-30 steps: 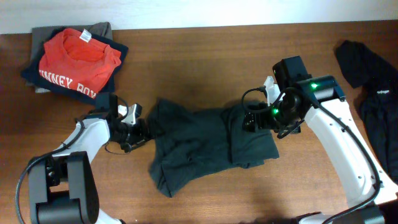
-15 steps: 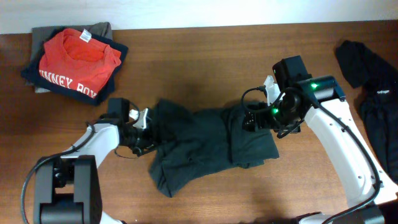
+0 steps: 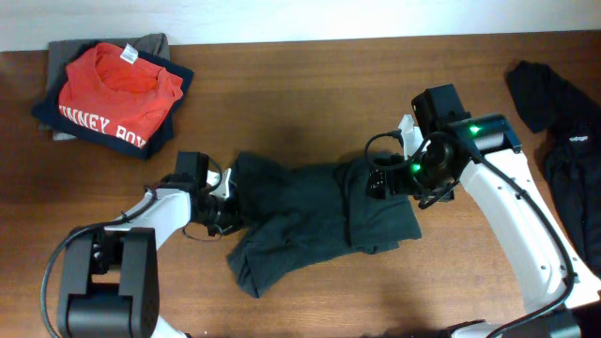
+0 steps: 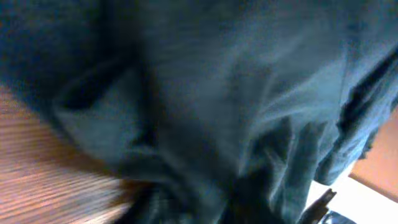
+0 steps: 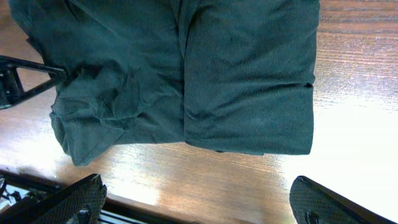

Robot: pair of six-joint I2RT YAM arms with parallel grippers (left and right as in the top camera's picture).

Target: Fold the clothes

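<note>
A: Entry. Where does the shirt lie on the table (image 3: 310,84)?

B: The dark shirt (image 3: 310,211) lies partly folded mid-table. A folded stack (image 3: 117,89) sits at the far left and black garments (image 3: 563,141) lie at the right edge, both well apart from it.

A: Grippers?

B: Your left gripper (image 3: 223,195) is at the shirt's left edge. Its wrist view is all blurred cloth, so you cannot tell whether it has pinched. Your right gripper (image 3: 380,178) hovers over the shirt's right part. Its fingers (image 5: 81,199) stand wide apart with cloth below them, holding nothing.

A: Step in hand?

B: Probably taking the left edge. Pinch the edge only, not a bunch. Confirm the grip before lifting. Draw outward and low, with your left gripper alone.
</note>
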